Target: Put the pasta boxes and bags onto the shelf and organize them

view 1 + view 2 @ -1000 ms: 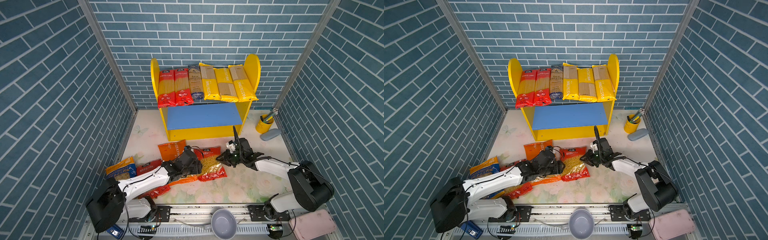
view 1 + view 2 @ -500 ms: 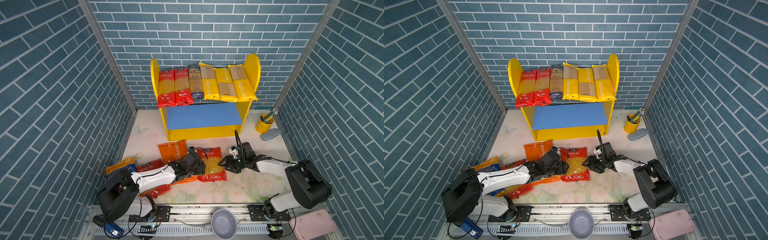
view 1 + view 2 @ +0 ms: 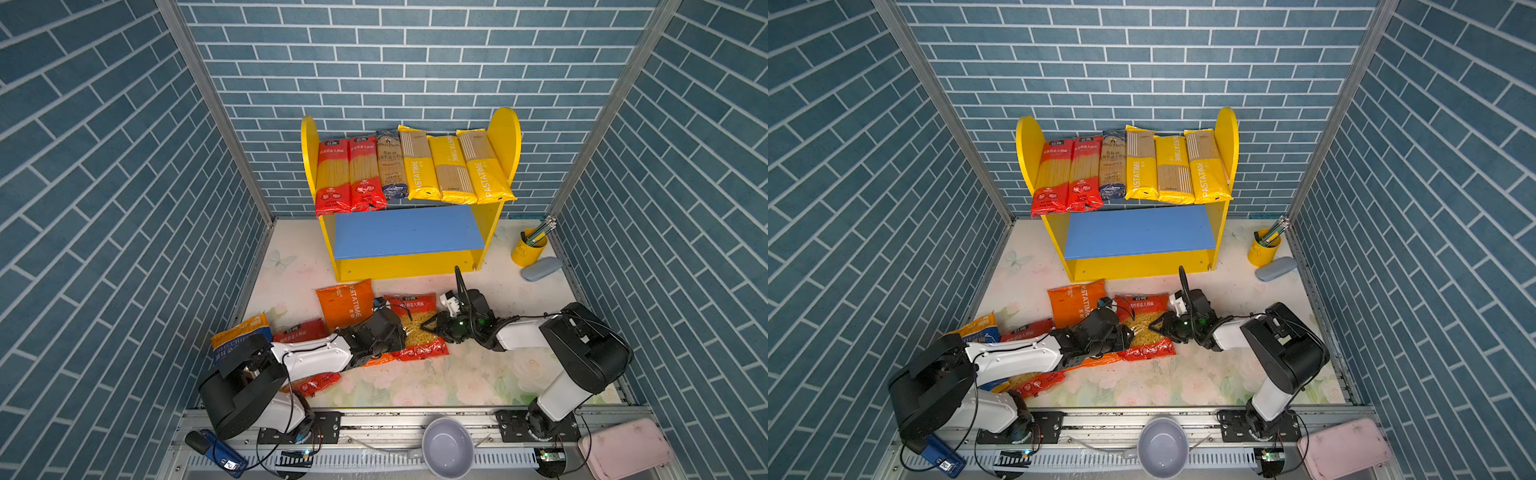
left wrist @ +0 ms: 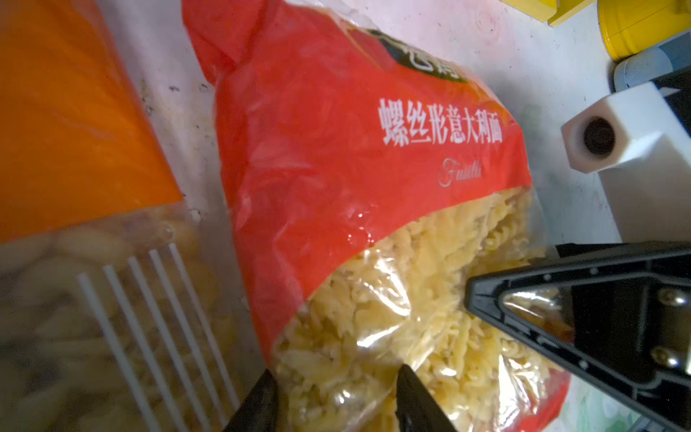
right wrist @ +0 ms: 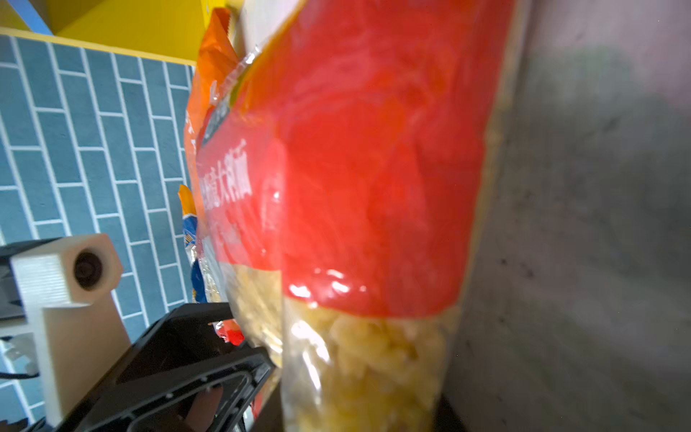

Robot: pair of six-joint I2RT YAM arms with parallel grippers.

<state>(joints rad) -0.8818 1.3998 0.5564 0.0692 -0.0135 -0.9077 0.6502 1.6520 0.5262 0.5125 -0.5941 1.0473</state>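
Observation:
A red fusilli bag (image 3: 411, 322) (image 3: 1140, 322) with a clear window lies flat in front of the shelf (image 3: 505, 137) (image 3: 1225, 137). My left gripper (image 3: 402, 330) (image 4: 338, 402) pinches the window at the bag's left edge. My right gripper (image 3: 430, 326) (image 5: 359, 411) holds the bag's right edge, its fingertips mostly hidden by the bag. Several long spaghetti packs (image 3: 411, 170) cover the upper board. The blue lower board (image 3: 407, 232) is bare. On the floor lie an orange bag (image 3: 345, 305), a red bag (image 3: 301, 332) and a blue-orange bag (image 3: 239, 338).
A yellow pen cup (image 3: 530, 249) and a grey case (image 3: 540, 268) stand right of the shelf. Near the front rail are a grey bowl (image 3: 446, 446) and a pink tray (image 3: 623, 449). Another red bag (image 3: 316, 382) lies under my left arm. Brick walls close in on three sides.
My left gripper came down to the red fusilli bag's left edge and narrowed on it. My right gripper came down to the bag's right edge, opened, then narrowed on it.

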